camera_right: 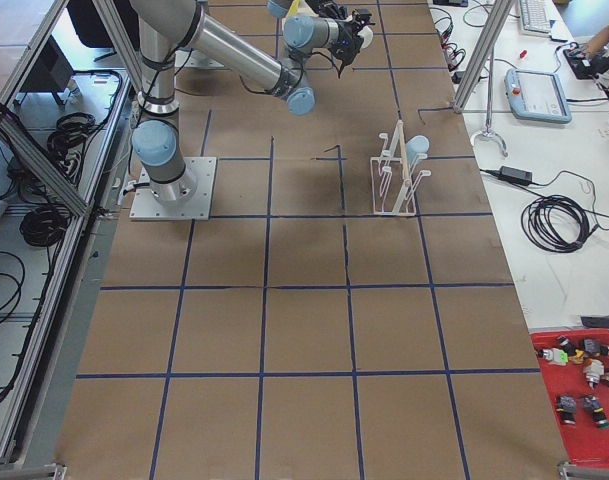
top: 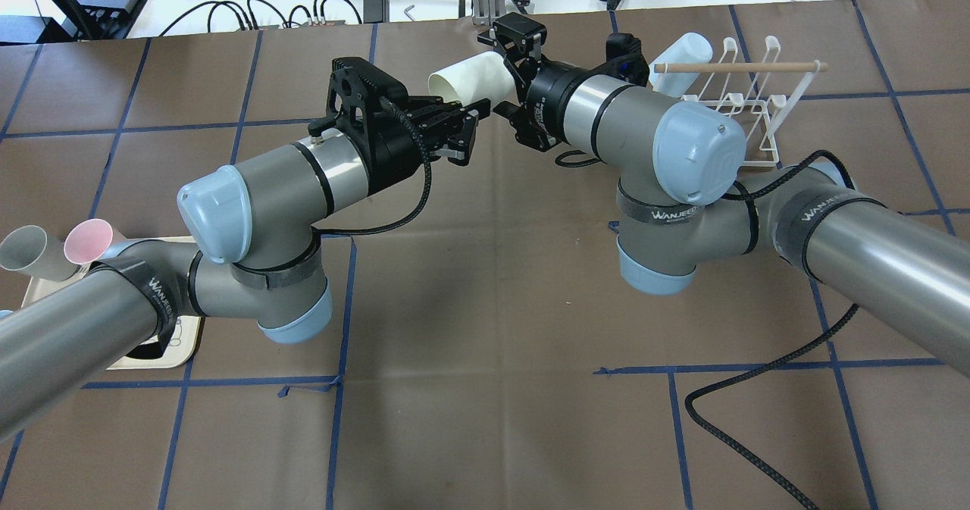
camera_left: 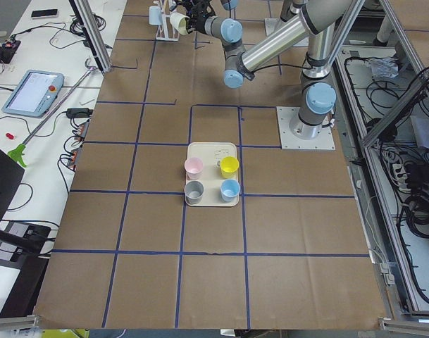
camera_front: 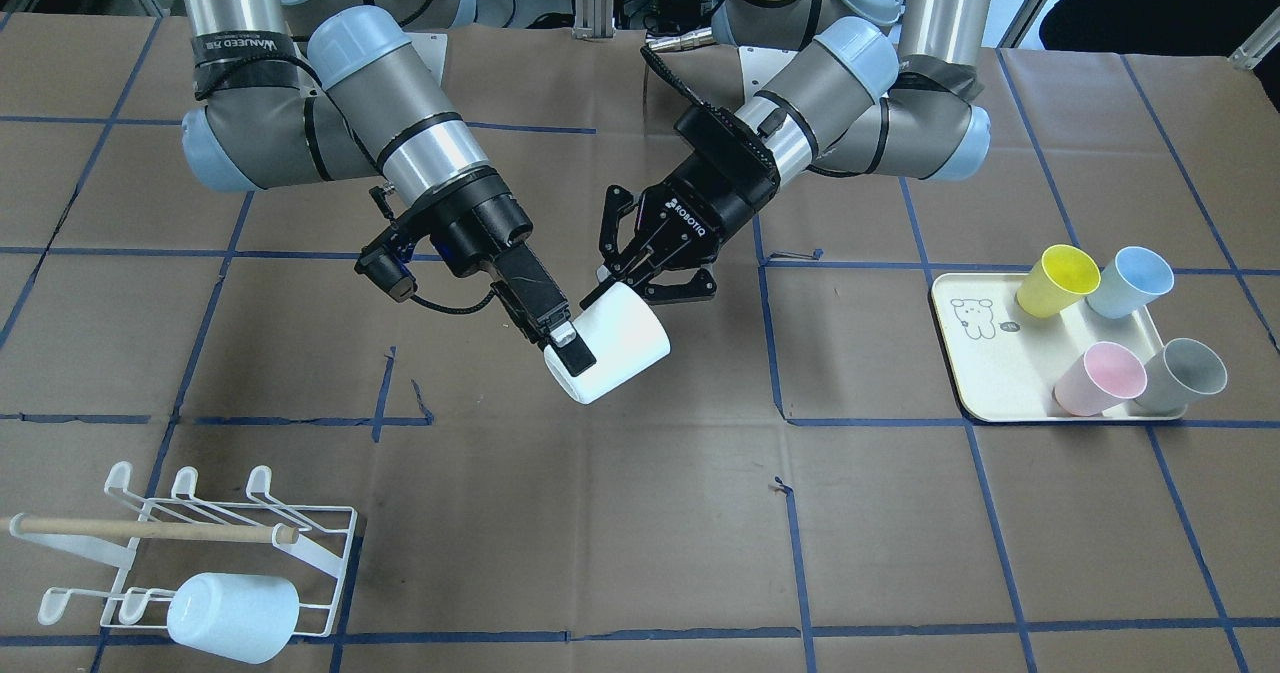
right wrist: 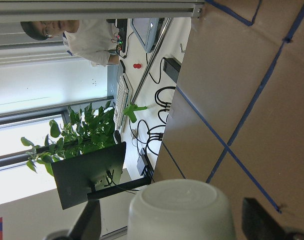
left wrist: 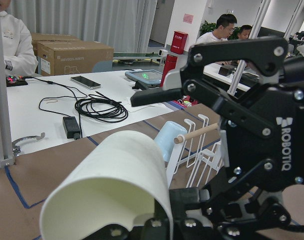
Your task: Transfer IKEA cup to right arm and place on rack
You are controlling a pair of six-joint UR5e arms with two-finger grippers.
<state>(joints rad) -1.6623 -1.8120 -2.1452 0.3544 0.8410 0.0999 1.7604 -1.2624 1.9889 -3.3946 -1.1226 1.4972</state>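
Note:
The white IKEA cup (camera_front: 625, 338) hangs on its side in mid-air between both arms, also in the overhead view (top: 474, 76). My left gripper (camera_front: 640, 278) is shut on the cup's rim; in the left wrist view the cup (left wrist: 112, 175) opens toward the camera, with a finger inside the wall. My right gripper (camera_front: 572, 358) is open and straddles the cup's base end. The right wrist view shows the base (right wrist: 179, 210) with a small gap to each finger. The white wire rack (camera_front: 240, 523) with its wooden dowel (camera_front: 150, 528) stands on the robot's right.
A pale blue cup (camera_front: 232, 616) hangs on the rack. A cream bear tray (camera_front: 985, 353) on the robot's left carries yellow (camera_front: 1055, 281), blue (camera_front: 1130, 281), pink (camera_front: 1100, 378) and grey (camera_front: 1185, 375) cups. A braided cable (top: 758, 434) hangs from the right arm above the brown paper.

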